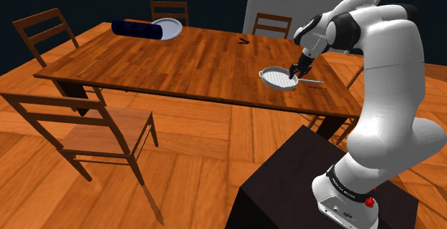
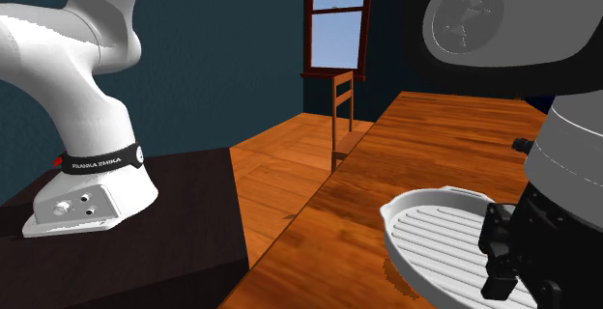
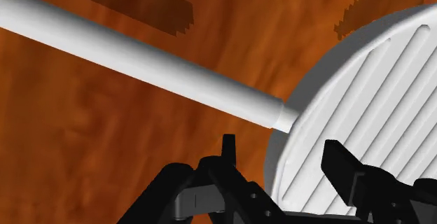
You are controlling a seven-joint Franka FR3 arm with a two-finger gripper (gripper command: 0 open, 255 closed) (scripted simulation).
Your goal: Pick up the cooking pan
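The bench (image 1: 179, 56) is a long wooden one. The pan (image 1: 278, 78) sits flat on it toward the end at the shoulder view's right, a bit in from the long edge facing the stand. It's drawn plain white-grey with a ribbed floor and a low rim, so grill-pan style.

My guess is it's stiff and has some heft, nothing that'll flex or break, but the smooth surface looks like it could slide in a pinch grip. The handle (image 3: 140, 58) is a long straight round bar. Grabbing it far out would probably let the body droop or twist, so I'd take it right where the handle meets the rim, or on the rim wall next to that joint.

The claw (image 3: 283, 152) is down low at exactly that spot and it's open, with a fairly wide gap and nothing held. One finger (image 3: 227, 145) hangs over bare wood just outside the pan, and the other is over the ribbed floor, so the rim sits between them. I can't tell if either finger actually touches the pan.
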